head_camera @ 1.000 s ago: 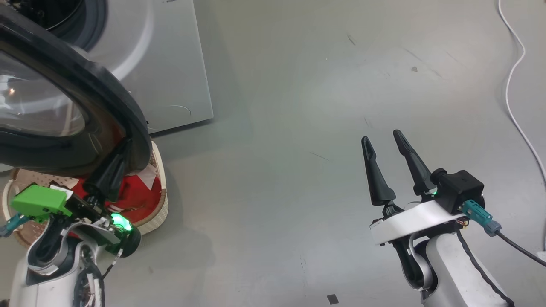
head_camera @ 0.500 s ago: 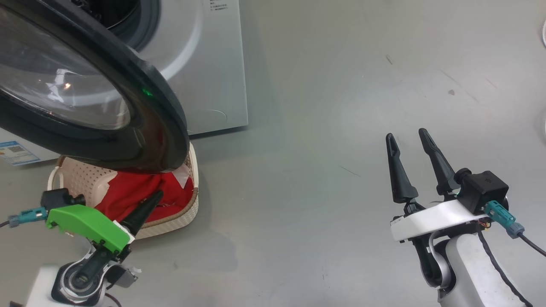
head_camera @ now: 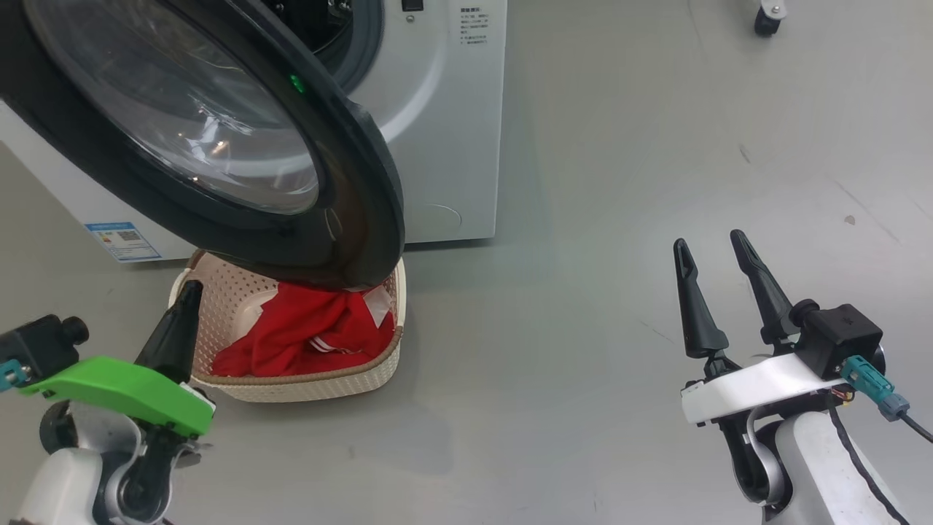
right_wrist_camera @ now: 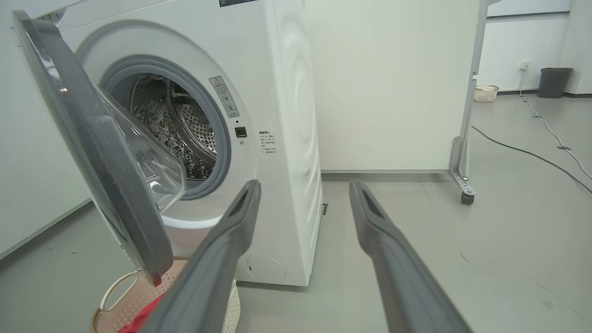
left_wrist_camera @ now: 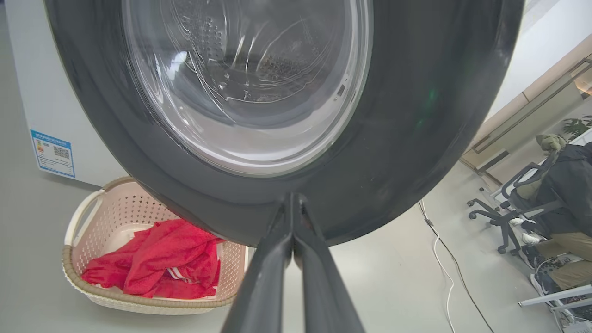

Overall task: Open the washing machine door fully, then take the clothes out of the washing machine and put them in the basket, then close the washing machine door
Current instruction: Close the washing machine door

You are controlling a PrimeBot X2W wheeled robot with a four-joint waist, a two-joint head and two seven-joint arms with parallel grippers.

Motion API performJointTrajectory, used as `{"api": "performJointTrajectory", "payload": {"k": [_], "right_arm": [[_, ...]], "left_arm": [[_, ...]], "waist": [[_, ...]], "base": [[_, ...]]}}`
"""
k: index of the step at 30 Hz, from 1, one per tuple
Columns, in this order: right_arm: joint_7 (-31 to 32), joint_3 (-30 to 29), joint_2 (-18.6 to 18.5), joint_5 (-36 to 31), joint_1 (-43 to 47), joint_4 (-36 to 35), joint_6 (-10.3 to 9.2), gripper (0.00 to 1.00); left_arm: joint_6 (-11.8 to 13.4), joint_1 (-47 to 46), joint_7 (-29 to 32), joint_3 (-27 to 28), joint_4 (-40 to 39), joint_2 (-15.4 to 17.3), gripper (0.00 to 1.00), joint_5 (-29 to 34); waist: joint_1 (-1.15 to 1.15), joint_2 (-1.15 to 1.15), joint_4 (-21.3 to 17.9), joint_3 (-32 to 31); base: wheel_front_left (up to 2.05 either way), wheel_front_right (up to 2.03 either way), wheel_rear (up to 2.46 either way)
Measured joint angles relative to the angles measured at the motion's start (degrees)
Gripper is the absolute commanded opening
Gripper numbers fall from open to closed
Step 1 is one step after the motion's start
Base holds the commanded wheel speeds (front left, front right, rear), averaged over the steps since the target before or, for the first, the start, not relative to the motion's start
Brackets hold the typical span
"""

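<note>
Left gripper (left_wrist_camera: 292, 203): fingers pressed together, holding nothing, positioned just beside the basket (head_camera: 306, 386). Right gripper (head_camera: 708, 242): fingers spread, empty, well apart from the washing machine (head_camera: 452, 109). The clothes (head_camera: 306, 335) lie in the basket, beneath the open washing machine door (head_camera: 368, 189).

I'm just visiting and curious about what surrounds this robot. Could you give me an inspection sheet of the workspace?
Surface: grey floor, faint scuffs.
Job's things: washing machine with its door open, hanging above the basket; red clothes lie in the basket; drum looks empty where visible.
Clutter: nothing seen.
Grippers: left tool shut, empty, pointing at the door; right tool open, empty.
Cables: white cable and black cable on the floor.
Surroundings: wheeled white partition, bin, office chair.
</note>
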Motion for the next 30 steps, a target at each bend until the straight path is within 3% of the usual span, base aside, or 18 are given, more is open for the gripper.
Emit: {"api": "performJointTrajectory", "payload": {"k": [6, 13, 14, 15, 16, 17, 30], "right_arm": [[0.00, 0.07, 0.08, -0.07, 0.15, -0.14, 0.18, 1.00], [0.00, 0.31, 0.43, -0.43, 0.65, -0.22, 0.22, 1.00], [0.00, 0.30, 0.48, -0.43, 0.66, -0.30, 0.22, 1.00], [0.00, 0.26, 0.53, -0.45, 0.68, -0.36, 0.22, 1.00], [0.00, 0.11, 0.55, -0.46, 0.80, -0.52, 0.22, 1.00], [-0.01, -0.07, 0.57, -0.46, 1.00, -0.67, 0.22, 1.00], [-0.07, 0.31, 1.07, -0.47, 1.25, -0.63, 0.25, 1.00]], "left_arm": [[-0.02, 2.63, -8.59, -1.48, -1.14, 1.42, 0.00, 9.72], [0.12, 5.12, -15.94, -1.60, -1.62, 1.30, 0.00, 15.49], [0.45, 5.45, -16.78, -1.62, -1.60, 1.02, 0.11, 15.88], [0.64, 5.73, -17.67, -1.76, -1.62, 0.81, 0.36, 16.40], [0.89, 5.82, -18.41, -2.16, -1.63, 0.70, 0.63, 17.10], [1.04, 5.82, -18.92, -2.49, -1.63, 0.45, 1.00, 17.50], [3.05, 7.43, -19.45, -3.83, -0.97, -2.04, 1.00, 21.60]], "waist": [[0.00, 0.00, 2.13, -0.98], [0.00, 0.00, 3.22, -1.66], [0.00, 0.00, 3.31, -1.70], [0.00, 0.00, 3.41, -1.74], [0.00, 0.00, 3.53, -1.75], [0.00, 0.00, 3.69, -1.74], [0.00, 0.00, 4.62, -1.56]], "base": [[0.00, 0.00, 0.00], [0.00, 0.00, 0.00], [0.00, 0.00, 0.00], [0.00, 0.00, 0.00], [0.00, 0.00, 0.00], [0.00, 0.00, 0.00], [0.00, 0.00, 0.00]]}}
